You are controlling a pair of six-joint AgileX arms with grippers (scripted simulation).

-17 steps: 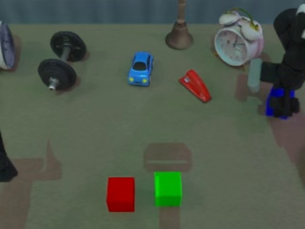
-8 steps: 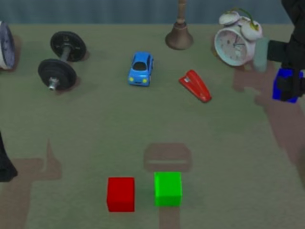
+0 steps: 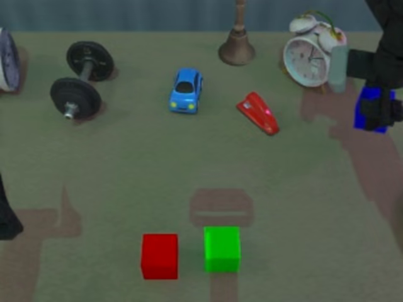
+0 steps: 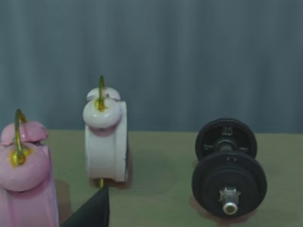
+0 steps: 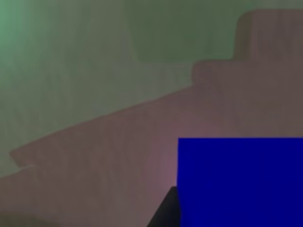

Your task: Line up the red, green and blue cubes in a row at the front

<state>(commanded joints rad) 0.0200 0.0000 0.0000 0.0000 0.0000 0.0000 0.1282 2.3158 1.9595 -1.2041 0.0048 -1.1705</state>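
Note:
The red cube (image 3: pixel 159 255) and the green cube (image 3: pixel 221 249) sit side by side near the front edge, red to the left, with a small gap between them. At the far right my right gripper (image 3: pixel 378 112) is shut on the blue cube (image 3: pixel 365 114) and holds it above the table; its shadow lies apart from it on the cloth. In the right wrist view the blue cube (image 5: pixel 241 182) fills one corner beside a dark finger. My left arm (image 3: pixel 6 220) is parked at the left edge.
Along the back stand a black dumbbell (image 3: pixel 82 78), a blue toy car (image 3: pixel 186 90), a red stapler (image 3: pixel 258 113), a brown bell (image 3: pixel 237 47) and a pink alarm clock (image 3: pixel 313 53). Another clock (image 3: pixel 6 60) pokes in at the left edge.
My right gripper has risen with the blue cube and shifted toward the back right of the table. Red cube, green cube and left arm have not moved.

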